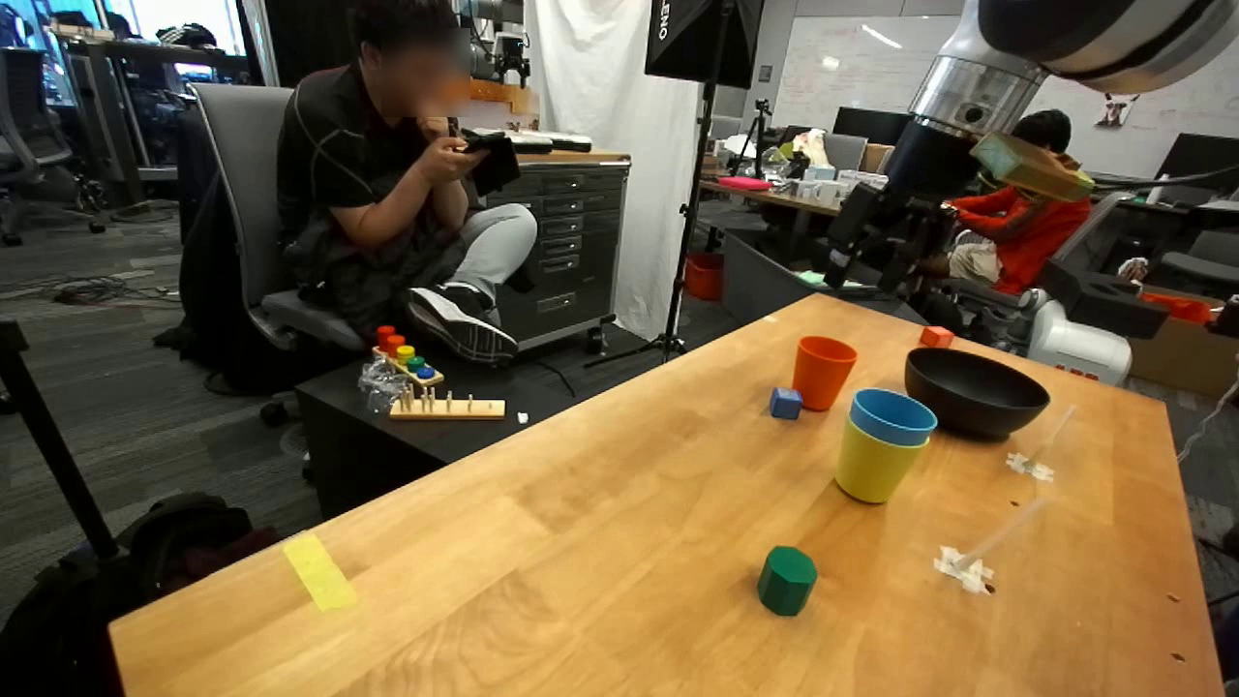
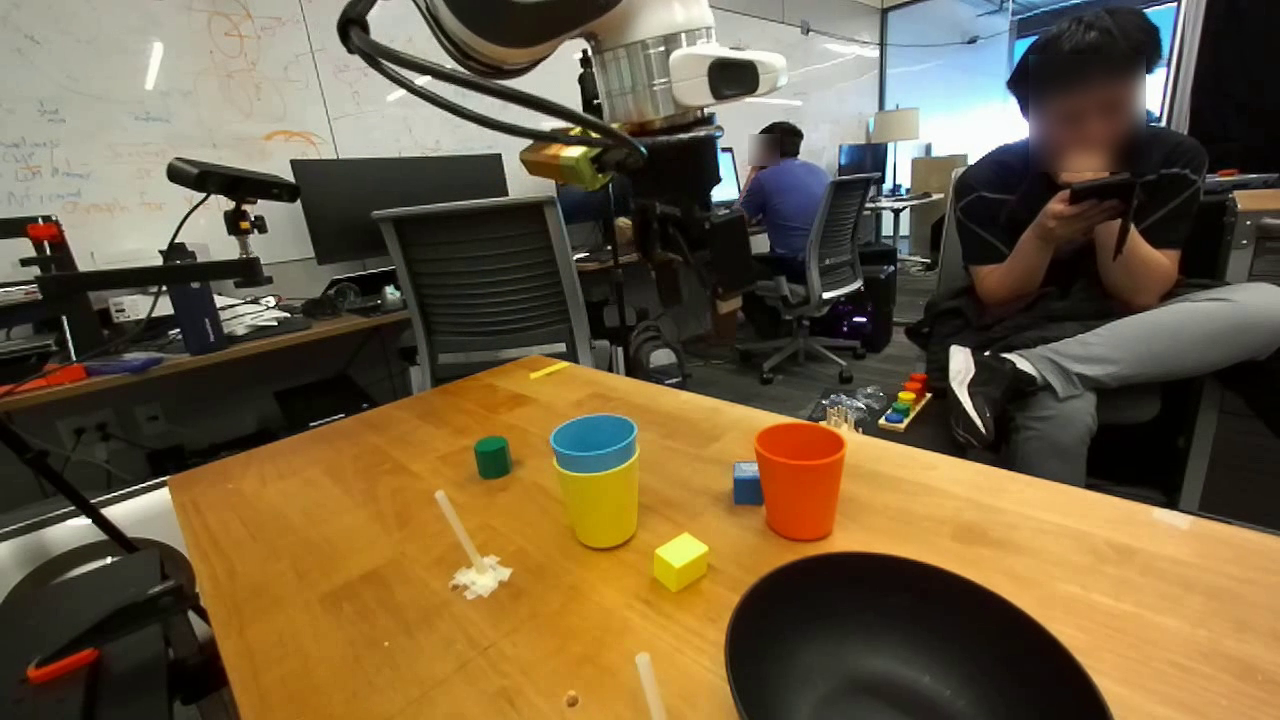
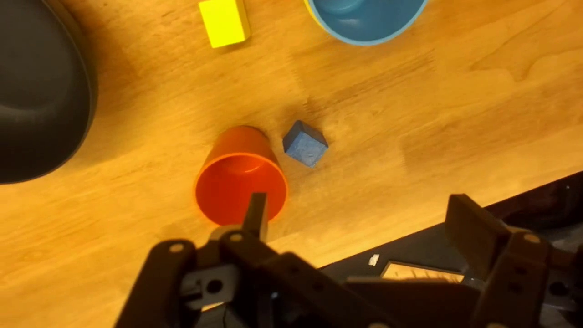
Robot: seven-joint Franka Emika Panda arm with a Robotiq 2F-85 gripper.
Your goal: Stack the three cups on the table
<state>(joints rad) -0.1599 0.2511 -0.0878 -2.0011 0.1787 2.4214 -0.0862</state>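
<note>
Rn orange cup (image 1: 824, 374) stands on tbl (image 1: 600, 542), well below spread jaws.

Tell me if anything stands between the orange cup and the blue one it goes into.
Nothing visible stands directly between the orange cup and the blue cup; the blue block and yellow block sit on opposite sides of that path.

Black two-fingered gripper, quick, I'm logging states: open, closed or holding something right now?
Black two-fingered gripper: open, jaws wide apart in the wrist view, holding nothing.
</note>
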